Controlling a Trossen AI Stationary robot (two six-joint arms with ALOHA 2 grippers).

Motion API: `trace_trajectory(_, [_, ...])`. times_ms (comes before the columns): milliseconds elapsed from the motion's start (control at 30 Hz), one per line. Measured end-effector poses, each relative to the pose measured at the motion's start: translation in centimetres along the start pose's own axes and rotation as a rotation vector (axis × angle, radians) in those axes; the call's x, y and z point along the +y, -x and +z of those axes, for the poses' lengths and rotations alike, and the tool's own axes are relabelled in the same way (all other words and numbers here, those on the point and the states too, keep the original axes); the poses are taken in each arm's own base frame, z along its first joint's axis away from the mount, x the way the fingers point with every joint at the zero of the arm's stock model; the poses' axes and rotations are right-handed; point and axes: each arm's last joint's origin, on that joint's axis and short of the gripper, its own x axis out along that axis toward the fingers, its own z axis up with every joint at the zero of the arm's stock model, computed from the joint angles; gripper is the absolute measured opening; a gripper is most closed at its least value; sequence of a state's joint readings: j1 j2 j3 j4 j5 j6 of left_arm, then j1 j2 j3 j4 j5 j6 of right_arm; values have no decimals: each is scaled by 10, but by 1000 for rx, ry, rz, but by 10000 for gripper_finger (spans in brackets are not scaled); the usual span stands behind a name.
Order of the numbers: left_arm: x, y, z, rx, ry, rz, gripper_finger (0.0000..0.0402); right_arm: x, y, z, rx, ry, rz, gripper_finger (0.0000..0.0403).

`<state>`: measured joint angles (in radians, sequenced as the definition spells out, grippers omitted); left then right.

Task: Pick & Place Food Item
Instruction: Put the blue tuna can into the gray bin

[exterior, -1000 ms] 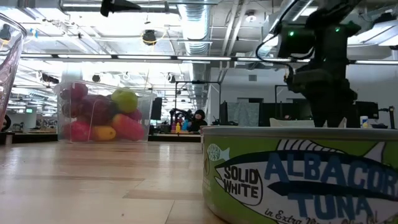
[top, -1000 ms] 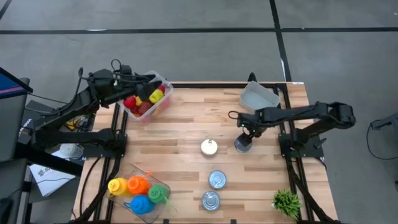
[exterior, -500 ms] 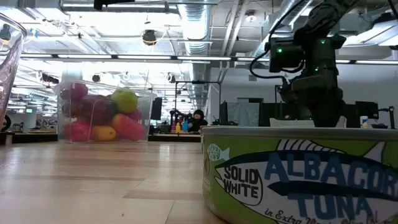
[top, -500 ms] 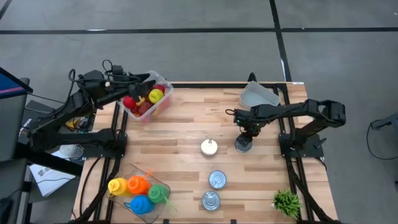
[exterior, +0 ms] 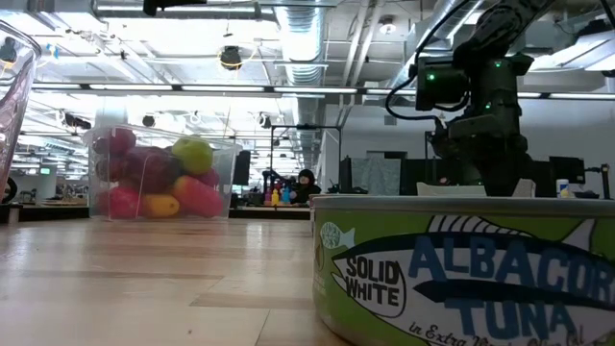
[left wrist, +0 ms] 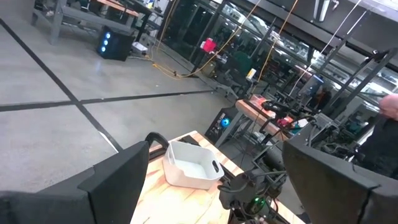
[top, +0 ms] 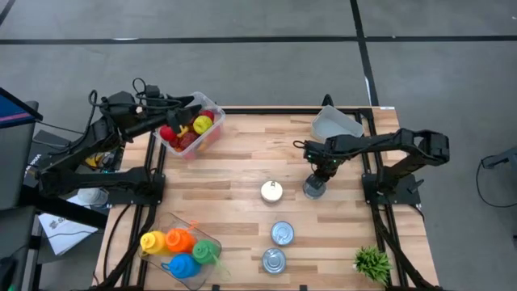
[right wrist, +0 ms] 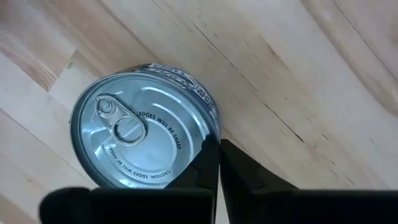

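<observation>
Right tool: lowered over the can; its fingers are seen pressed together on the can's rim, holding it.
Can: upright on the tabletop, right of centre.
Left tool: above the fruit box at the far left; opening cannot be told.

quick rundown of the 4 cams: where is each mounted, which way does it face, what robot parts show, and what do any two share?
High: overhead, straight down; both arms, left gripper over the fruit bin, right gripper by a can.
Low: table height, level across; tuna can close, right arm behind.
Left wrist: faces outward over the white tray; own fingers.
Right wrist: looks down on the can; own fingers.
Shared: high and right wrist show that can.
</observation>
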<state>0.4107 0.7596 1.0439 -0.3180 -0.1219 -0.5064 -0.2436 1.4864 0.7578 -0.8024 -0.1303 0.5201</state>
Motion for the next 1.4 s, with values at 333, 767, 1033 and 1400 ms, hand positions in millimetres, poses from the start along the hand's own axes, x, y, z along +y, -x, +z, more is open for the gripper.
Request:
trace_trajectory(333, [0, 3, 1, -9, 6, -5, 356, -2, 27, -9, -137, -35, 61, 0])
trace_trajectory(767, [0, 4, 2, -13, 9, -7, 356, -14, 62, -17, -288, -123, 166, 0])
trace_trajectory(1033, [0, 4, 2, -13, 9, -7, 356, -29, 98, -14, -446, -185, 233, 0])
trace_trajectory(1400, [0, 4, 2, -13, 3, -7, 356, -81, 155, 14, -662, -339, 181, 0])
